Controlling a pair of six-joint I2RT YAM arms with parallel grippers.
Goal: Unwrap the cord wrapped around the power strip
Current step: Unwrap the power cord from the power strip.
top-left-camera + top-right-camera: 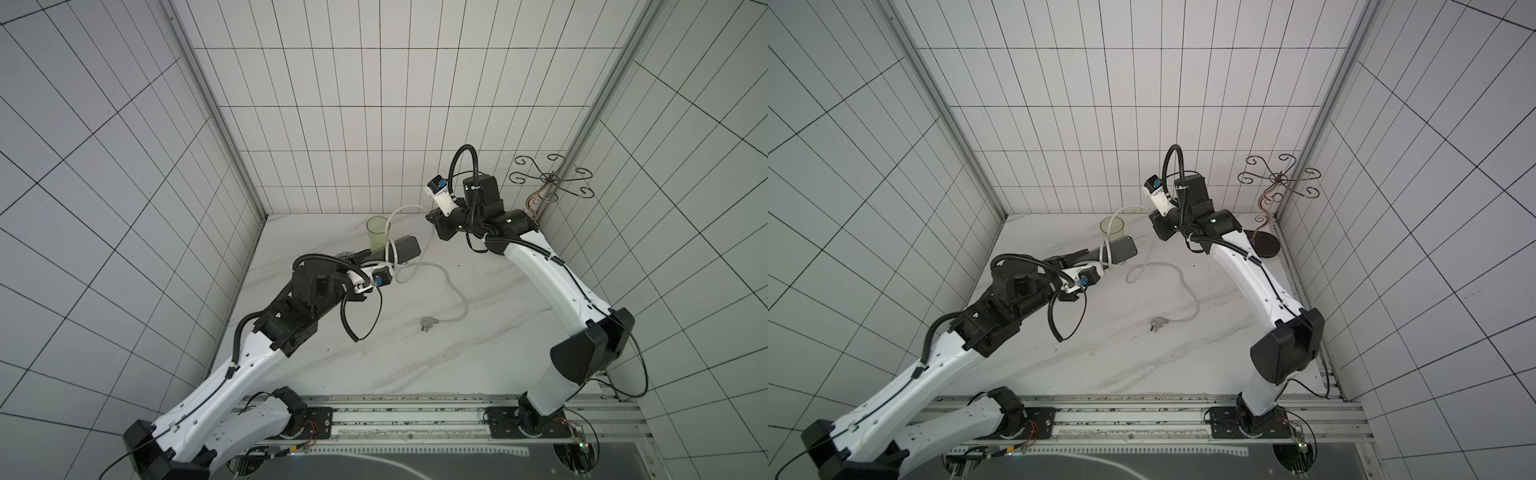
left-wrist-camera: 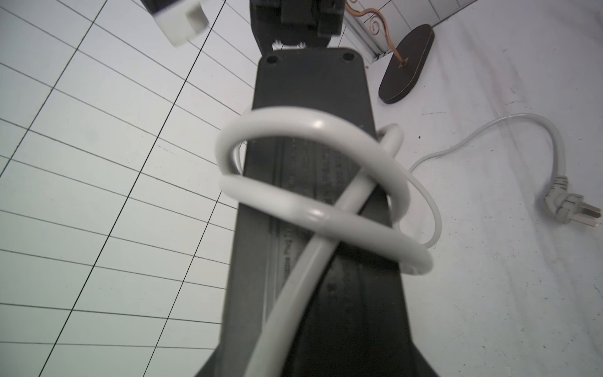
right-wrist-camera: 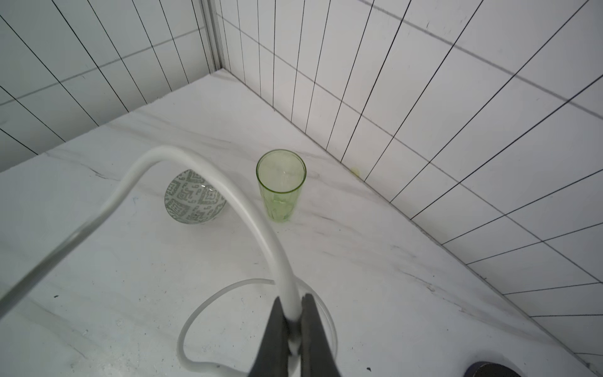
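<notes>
The power strip (image 1: 405, 248) is a black bar, held off the worktop (image 1: 415, 365) near its back left part, with its plain back facing the left wrist camera. Moulded lettering runs along that back (image 2: 310, 98), too blurred to read. There are two screw holes at the free end.

The cord (image 2: 313, 127) circles the middle of the strip in two loose white loops, with one strand crossing over them lengthwise. In both top views a strand rises from the loops in an arch towards the back wall, and the right gripper (image 3: 293, 326) pinches it. Its dark fingers (image 3: 277, 329) are pressed tight on the cord (image 3: 288, 287). A slack loop lies on the worktop beneath.

Another length of cord (image 1: 451, 286) trails across the worktop in a curve. It ends at the grey plug (image 1: 428, 325), which lies flat, well clear of the strip, with its prongs showing.

The left gripper (image 1: 359, 261) has the strip's near end clamped between its fingers, and the bar sticks out beyond them towards the right arm.

A green glass (image 3: 280, 186) stands upright just behind the strip's free end. A bowl (image 3: 194, 199) with a grey-green geometric pattern sits beside the glass. In the back right corner there is a wire stand (image 1: 1281, 178) with curled arms on a dark oval base (image 2: 406, 65).
</notes>
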